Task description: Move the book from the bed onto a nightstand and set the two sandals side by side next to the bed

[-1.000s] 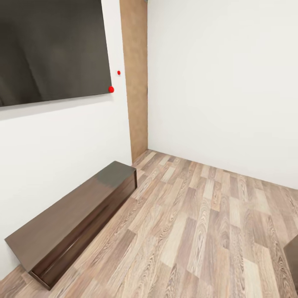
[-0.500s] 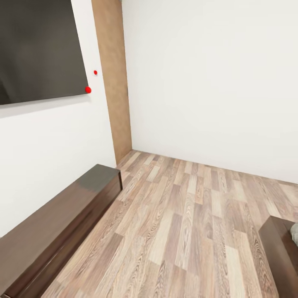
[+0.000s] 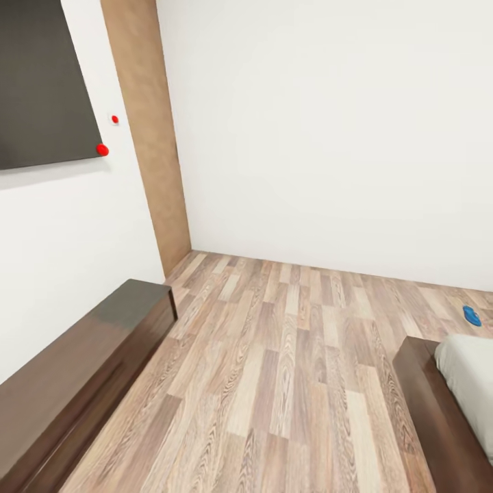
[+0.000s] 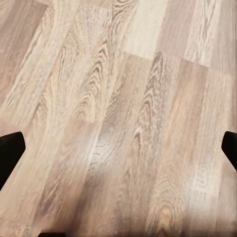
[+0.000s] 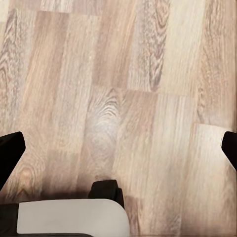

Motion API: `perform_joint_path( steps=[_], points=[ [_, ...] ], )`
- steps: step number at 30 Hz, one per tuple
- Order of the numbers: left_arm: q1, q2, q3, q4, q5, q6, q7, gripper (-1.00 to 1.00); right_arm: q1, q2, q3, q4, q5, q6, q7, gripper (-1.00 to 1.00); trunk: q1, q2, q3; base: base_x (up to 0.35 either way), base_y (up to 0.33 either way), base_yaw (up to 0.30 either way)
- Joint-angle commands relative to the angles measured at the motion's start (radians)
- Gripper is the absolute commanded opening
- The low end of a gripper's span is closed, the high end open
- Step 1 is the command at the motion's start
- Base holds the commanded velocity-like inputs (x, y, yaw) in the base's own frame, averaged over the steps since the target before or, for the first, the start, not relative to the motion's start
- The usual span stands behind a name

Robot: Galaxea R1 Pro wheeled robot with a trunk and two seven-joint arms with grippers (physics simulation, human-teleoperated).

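One bright blue sandal (image 3: 471,315) lies flat on the wood floor at the far right of the head view, just beyond the bed's corner. The bed (image 3: 428,404) shows its dark brown frame and a piece of light-grey mattress (image 3: 472,383) at the lower right. The book and the nightstand are out of view. In the left wrist view my left gripper (image 4: 118,148) is open over bare floor planks, its dark fingertips (image 4: 10,150) wide apart. My right gripper (image 5: 118,148) is likewise open above the floor, holding nothing.
A long low dark brown cabinet (image 3: 75,370) runs along the left wall under a dark wall screen (image 3: 38,89). A brown door strip (image 3: 147,137) stands in the corner. White walls close the room ahead. Wood floor (image 3: 287,363) stretches between cabinet and bed.
The head view has swung to the right: the cabinet and screen slid left, and the bed corner, mattress and blue sandal have come into view.
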Motion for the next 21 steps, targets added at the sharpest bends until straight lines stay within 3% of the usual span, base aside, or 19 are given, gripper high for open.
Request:
perform_joint_path(
  steps=[1, 21],
  points=[
    [0.000, 0.001, -0.004, 0.000, 0.010, -0.003, 0.000, 1.00, -0.001, 0.000, 0.000, 0.002, -0.011, -0.002, 0.008, 1.00, 0.000, 0.000, -0.001, 0.000, 0.000, -0.281],
    [0.000, 0.001, -0.004, 0.001, 0.011, -0.003, 0.000, 1.00, -0.001, 0.001, 0.000, 0.002, -0.011, -0.002, 0.008, 1.00, 0.000, 0.000, -0.001, 0.000, 0.000, -0.281]
  ],
)
